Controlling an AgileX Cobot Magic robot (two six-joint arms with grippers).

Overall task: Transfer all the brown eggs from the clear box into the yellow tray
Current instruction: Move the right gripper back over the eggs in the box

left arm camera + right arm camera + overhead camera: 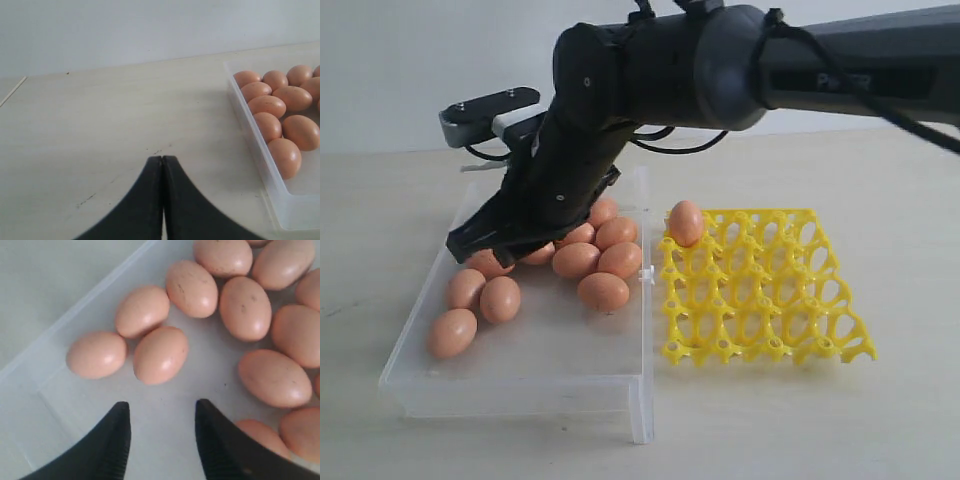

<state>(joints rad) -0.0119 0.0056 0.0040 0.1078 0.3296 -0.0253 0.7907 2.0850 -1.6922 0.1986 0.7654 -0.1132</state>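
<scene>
Brown eggs (160, 354) are scattered on the floor of the clear box (75, 405), just beyond the tips of the right jaws. These jaws are held apart, with only box floor between them, and nothing is gripped. Nearest the tips, three eggs are seen touching one another, and a denser cluster is spread beyond them and to one side. The right arm (650, 70) is stretched across above the box, with the jaws held low over the eggs. One egg (685, 222) is seated upright in a corner cup of the yellow tray (760, 290), which is set just beside the box, well apart from the right jaws. The left jaws are pressed together, empty, above the worktop (100, 130). The box is seen ahead of them and off to one side, clear of their tips.
</scene>
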